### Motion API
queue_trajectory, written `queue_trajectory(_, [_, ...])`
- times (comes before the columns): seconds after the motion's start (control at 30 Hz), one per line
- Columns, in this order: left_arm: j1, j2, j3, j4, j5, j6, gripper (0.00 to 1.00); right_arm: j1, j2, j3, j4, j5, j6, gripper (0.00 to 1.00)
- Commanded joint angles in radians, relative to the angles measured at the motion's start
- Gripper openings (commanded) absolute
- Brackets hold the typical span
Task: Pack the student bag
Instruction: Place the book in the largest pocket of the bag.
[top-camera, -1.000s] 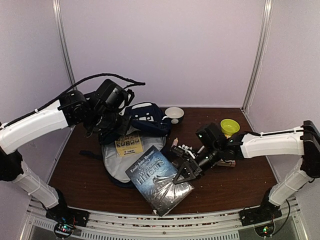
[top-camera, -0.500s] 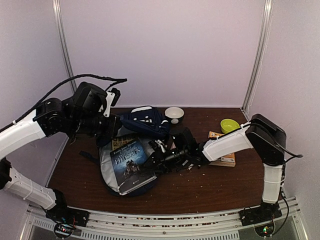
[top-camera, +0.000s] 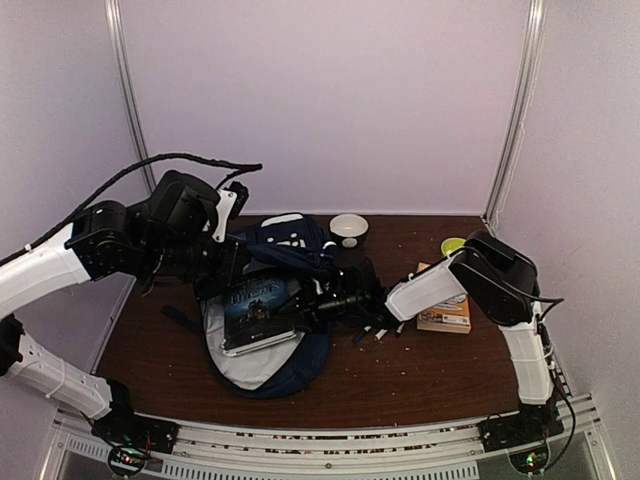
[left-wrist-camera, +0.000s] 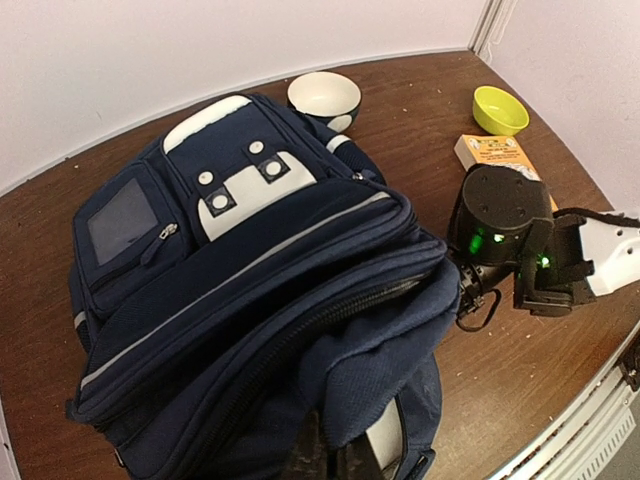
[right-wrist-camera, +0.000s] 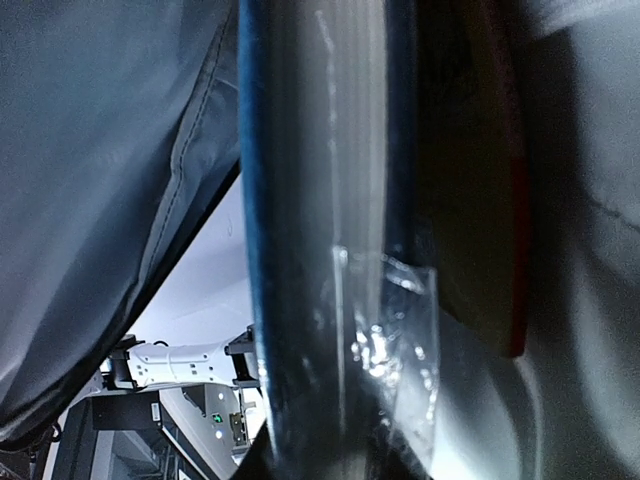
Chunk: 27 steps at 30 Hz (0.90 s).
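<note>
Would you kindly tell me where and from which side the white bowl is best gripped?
Probably by the rim of the white bowl, one finger inside and one outside, coming down from above on its right side: it stands upright and open, and the student bag crowds its left.

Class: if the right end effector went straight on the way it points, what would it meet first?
The right end effector, gripping the book, points into the open backpack; probably its lining first, depth unclear.

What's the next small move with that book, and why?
Probably push the book deeper into the student bag: it sits partly inside the opening, the right gripper clamps its edge, and the left gripper holds the bag's top up.
</note>
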Motion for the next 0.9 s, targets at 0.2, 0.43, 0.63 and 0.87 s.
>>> queue_trajectory(0.2, [-0.019, -0.030, 0.003, 0.145, -0.036, -0.007, 0.00, -0.060, 0.008, 0.083, -0.053, 0.050, -0.067, 0.38])
queue_trajectory(0.43, [-0.019, -0.027, -0.002, 0.146, -0.116, 0.005, 0.00, -0.057, -0.204, -0.074, -0.264, 0.108, -0.214, 0.60])
queue_trajectory(0.63, [-0.018, -0.008, -0.020, 0.178, -0.123, 0.036, 0.00, -0.052, -0.371, -0.129, -0.519, 0.165, -0.456, 0.71])
queue_trajectory(0.87, [-0.007, -0.008, -0.045, 0.209, -0.111, 0.035, 0.00, -0.050, -0.437, -0.115, -0.770, 0.312, -0.744, 0.73])
